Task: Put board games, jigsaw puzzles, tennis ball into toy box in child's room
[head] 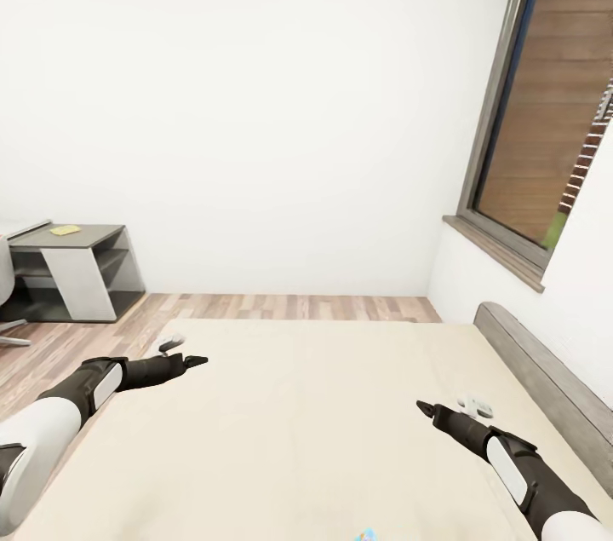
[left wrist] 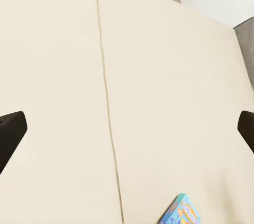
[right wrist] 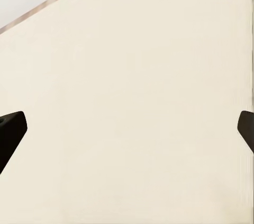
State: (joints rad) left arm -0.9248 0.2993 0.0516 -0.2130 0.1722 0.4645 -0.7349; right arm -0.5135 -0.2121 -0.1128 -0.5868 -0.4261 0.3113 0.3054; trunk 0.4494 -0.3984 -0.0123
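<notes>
Both claws — left claw (head: 189, 360), right claw (head: 423, 407) — spread, empty, over the bed (head: 323, 405); small blue board game (left wrist: 181, 212) near mattress edge — advisable to lower the left, straddle, then grip

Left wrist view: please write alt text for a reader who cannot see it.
The left pincer hangs open over the beige bed, its two dark fingertips at opposite edges of the picture. A seam runs down the mattress between them, and the corner of a small blue board game lies on the bed at the picture's edge.
</notes>
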